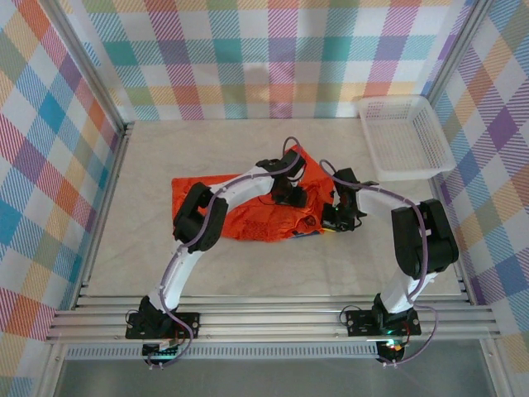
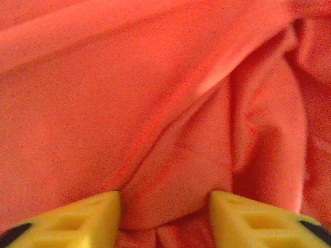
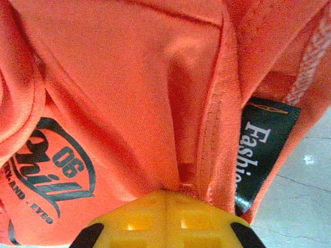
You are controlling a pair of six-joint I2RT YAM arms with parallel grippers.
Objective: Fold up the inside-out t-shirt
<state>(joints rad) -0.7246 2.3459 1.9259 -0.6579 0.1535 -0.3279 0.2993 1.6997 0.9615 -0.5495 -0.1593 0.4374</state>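
The inside-out t-shirt [image 1: 248,217], bright orange, lies crumpled mid-table. My left gripper [image 1: 289,198] is down on its upper right part. In the left wrist view the yellow fingers [image 2: 93,217] stand apart, and a rounded fold of the t-shirt [image 2: 155,103] bulges between them at the left gripper [image 2: 164,206]. My right gripper [image 1: 335,222] is at the shirt's right end. In the right wrist view the right gripper [image 3: 166,192] is shut on a seam of the t-shirt [image 3: 129,77], beside a black label [image 3: 261,150] and a dark print [image 3: 57,175].
A white mesh basket [image 1: 405,136] stands at the back right corner. Checked walls close in the pale table [image 1: 149,265] on three sides. Bare tabletop [image 3: 302,201] shows just right of the pinched seam.
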